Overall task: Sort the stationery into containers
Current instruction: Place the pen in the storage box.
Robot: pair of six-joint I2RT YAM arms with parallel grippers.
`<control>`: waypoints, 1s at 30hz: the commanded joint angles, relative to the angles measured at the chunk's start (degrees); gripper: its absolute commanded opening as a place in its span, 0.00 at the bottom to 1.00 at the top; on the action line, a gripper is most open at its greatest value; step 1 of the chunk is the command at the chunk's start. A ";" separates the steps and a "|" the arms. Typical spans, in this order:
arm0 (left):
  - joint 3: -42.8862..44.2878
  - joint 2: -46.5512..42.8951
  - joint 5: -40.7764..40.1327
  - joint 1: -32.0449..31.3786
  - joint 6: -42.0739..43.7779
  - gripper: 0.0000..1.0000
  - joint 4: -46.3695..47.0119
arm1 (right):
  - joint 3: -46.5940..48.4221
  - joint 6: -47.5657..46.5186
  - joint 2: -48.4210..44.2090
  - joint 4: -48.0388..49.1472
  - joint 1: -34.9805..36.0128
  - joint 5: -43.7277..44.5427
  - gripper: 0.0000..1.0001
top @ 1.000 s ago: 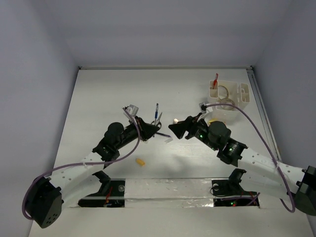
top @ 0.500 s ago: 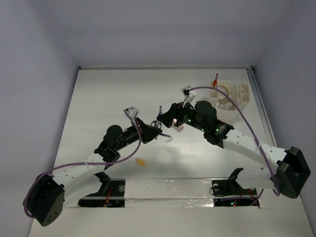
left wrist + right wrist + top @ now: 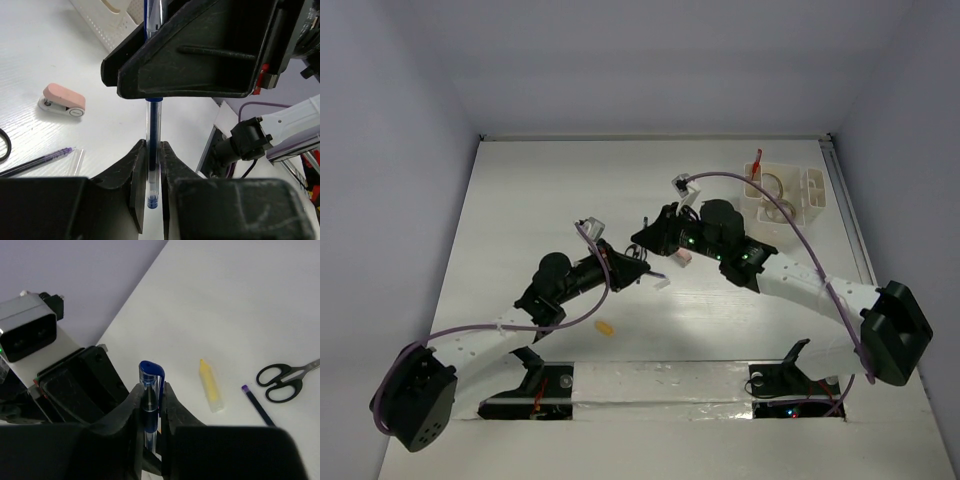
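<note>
Two tools grip the same blue pen (image 3: pixel 153 125) at once, above the middle of the worktop (image 3: pixel 540 200). The left tool (image 3: pixel 151 170) is pinched tight on the lower end of the barrel, close to the blunt tail. The right tool (image 3: pixel 151 400) is clamped on the upper end just below the blue cap, its dark body filling the upper part of the left wrist view. The pen seems to hang clear of the surface, held only by the two grips. This looks like a handover in mid-air, most likely from left to right, since the right arm is on the side where the white organiser (image 3: pixel 785 190) sits at the far right of the worktop. A red pen (image 3: pixel 756 165) already stands in the organiser. Loose pieces lie below the arms: a pink block (image 3: pixel 62 99), a purple pen (image 3: pixel 37 161), a yellow stick (image 3: pixel 210 385) and small scissors (image 3: pixel 282 380). Next, the left tool should let go before either arm pulls, or the two grips will fight over the barrel. The right arm can then swing the pen to the organiser, line it up over a narrow compartment and lower it before releasing.
</note>
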 commanded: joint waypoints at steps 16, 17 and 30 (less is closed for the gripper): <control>-0.08 -4.66 -3.65 -0.06 9.12 0.88 -6.11 | 8.21 -10.70 -0.76 -1.12 -18.13 22.48 0.00; -0.07 -4.84 -3.57 -0.06 9.29 0.89 -6.30 | 9.96 -11.41 -0.14 -1.47 -19.44 24.15 0.00; -1.48 -6.78 -0.76 -1.11 6.84 0.90 -4.01 | 27.10 -31.96 16.46 1.34 -30.53 43.84 0.00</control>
